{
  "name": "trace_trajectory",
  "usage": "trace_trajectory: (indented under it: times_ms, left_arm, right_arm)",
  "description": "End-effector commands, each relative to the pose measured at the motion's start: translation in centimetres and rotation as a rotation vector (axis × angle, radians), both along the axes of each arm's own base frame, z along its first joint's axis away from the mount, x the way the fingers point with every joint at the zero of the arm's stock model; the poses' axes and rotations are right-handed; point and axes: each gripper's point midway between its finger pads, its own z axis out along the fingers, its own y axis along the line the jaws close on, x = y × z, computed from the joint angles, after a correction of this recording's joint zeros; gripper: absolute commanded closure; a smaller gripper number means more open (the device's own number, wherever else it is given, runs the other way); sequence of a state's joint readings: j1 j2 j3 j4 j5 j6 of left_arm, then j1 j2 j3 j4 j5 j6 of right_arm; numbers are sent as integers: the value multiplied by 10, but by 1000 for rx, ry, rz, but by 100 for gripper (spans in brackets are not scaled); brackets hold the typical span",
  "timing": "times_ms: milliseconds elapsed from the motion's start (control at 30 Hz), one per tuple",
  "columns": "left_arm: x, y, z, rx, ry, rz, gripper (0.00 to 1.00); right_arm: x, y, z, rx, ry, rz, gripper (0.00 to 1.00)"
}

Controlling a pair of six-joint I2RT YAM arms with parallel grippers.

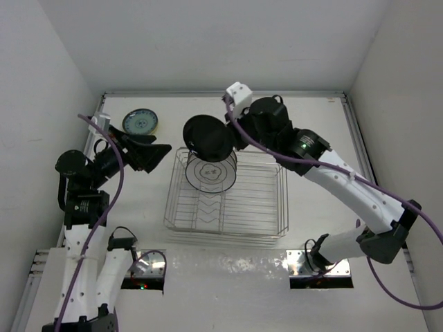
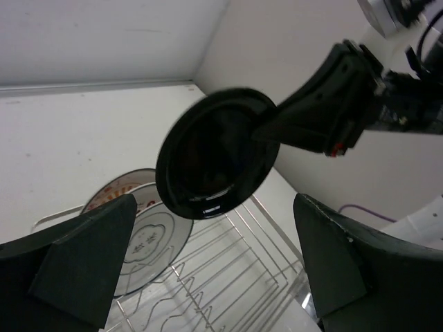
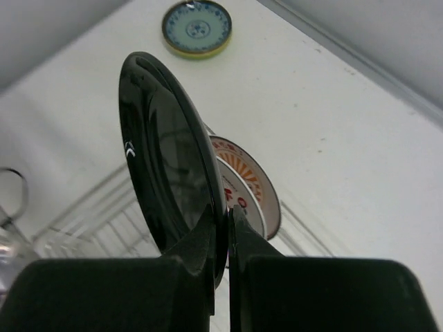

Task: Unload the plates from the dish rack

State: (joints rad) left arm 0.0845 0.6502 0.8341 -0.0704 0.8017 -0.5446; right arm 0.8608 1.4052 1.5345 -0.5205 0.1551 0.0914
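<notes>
My right gripper (image 1: 232, 135) is shut on the rim of a black plate (image 1: 208, 137) and holds it on edge above the far left end of the silver wire dish rack (image 1: 263, 200); it also shows in the right wrist view (image 3: 169, 159) and the left wrist view (image 2: 214, 152). A white plate with grey rings (image 1: 211, 173) and a red-orange patterned plate (image 3: 252, 187) stand in the rack's slots. A teal-patterned plate (image 1: 140, 122) lies flat on the table at far left. My left gripper (image 1: 160, 153) is open and empty, left of the rack, facing the black plate.
White walls close in the table on the left, right and back. Mounting plates (image 1: 320, 266) sit at the near edge.
</notes>
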Motion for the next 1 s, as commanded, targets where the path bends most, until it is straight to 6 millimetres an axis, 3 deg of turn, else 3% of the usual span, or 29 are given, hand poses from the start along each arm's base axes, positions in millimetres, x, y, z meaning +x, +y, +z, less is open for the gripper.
trace_trajectory:
  times_ms: [0, 67, 300, 400, 433, 467, 533, 567, 600, 667, 700, 733, 867, 900, 967]
  left_arm:
    - [-13, -18, 14, -5, -54, -162, 8]
    - [-11, -17, 12, -2, -46, -158, 15]
    - [0, -16, -4, -3, 5, -151, 25]
    - [-1, -19, -2, -16, 0, -178, 42]
    - [-2, -20, 2, -18, -7, -186, 60]
    - [-1, -20, 4, -19, -8, -191, 71]
    - [-2, -20, 14, -18, -25, -190, 91]
    - [0, -19, 16, -21, -22, -179, 95]
    - [5, -15, 21, -29, -27, -135, 100]
    - [13, -9, 22, -50, -2, -75, 100]
    - [24, -1, 22, -72, 15, 3, 100]
    - [33, 5, 21, -94, 42, 54, 100]
    - [78, 46, -21, -172, 310, 352, 100]
    - [97, 61, -34, -180, 366, 450, 100]
    - [114, 78, -49, -202, 427, 538, 100]
  right_arm:
    - [-8, 15, 49, 371, 90, 7, 100]
    - [-18, 22, 58, 427, 117, 70, 100]
    - [-32, 36, 81, 587, 168, 149, 100]
    - [-36, 50, 80, 632, 218, 196, 100]
    - [-35, 52, 76, 636, 231, 198, 100]
    - [-33, 54, 72, 641, 242, 194, 100]
    - [-29, 56, 68, 648, 246, 173, 99]
    - [-24, 54, 65, 646, 243, 144, 97]
    - [-21, 53, 62, 645, 240, 130, 83]
    - [-14, 47, 59, 647, 224, 74, 50]
    - [-10, 42, 51, 638, 225, 40, 30]
    - [-4, 34, 46, 630, 215, -12, 1]
    - [10, -29, 25, 593, 108, -296, 1]
    - [8, -36, 23, 591, 92, -315, 1]
    - [4, -49, 13, 553, 73, -337, 1]
